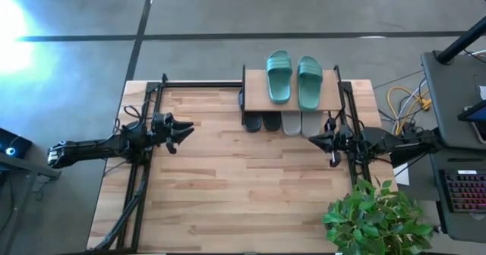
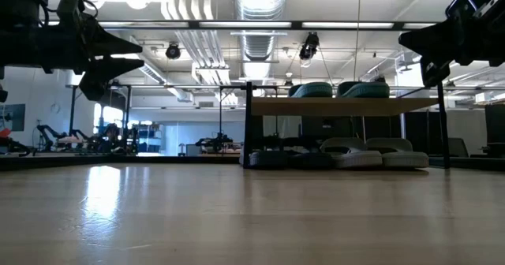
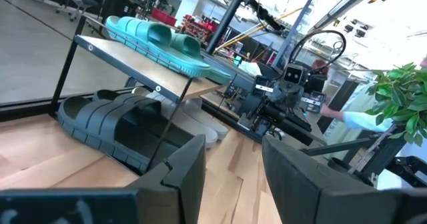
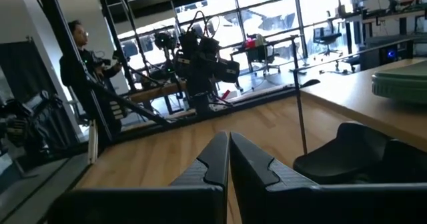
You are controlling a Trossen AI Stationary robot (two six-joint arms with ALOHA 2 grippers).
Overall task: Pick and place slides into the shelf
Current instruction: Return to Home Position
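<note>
The left claw [image 1: 182, 133] hovers above the left side of the wooden table [image 1: 228, 202]. Its two fingers [image 3: 183, 164] are parted by a moderate gap, with nothing between them. Well apart from it, ahead of its tips and toward the table's far edge, stands the shelf [image 1: 256, 96]. On the shelf's top board lie the two teal-green slides [image 1: 279, 75], side by side. Beneath the board, four more sit in a row on the table. The black pair [image 1: 253, 122] is on the side nearer the left claw. The light grey pair [image 1: 291, 123] is on the side nearer the right claw [image 1: 313, 140]. That claw hangs just beside the shelf's right frame, close to the grey pair, its fingers [image 4: 207, 161] pressed together and holding nothing. Off to the side of its arm, at the table's near right corner, is a potted plant [image 1: 376, 217].
</note>
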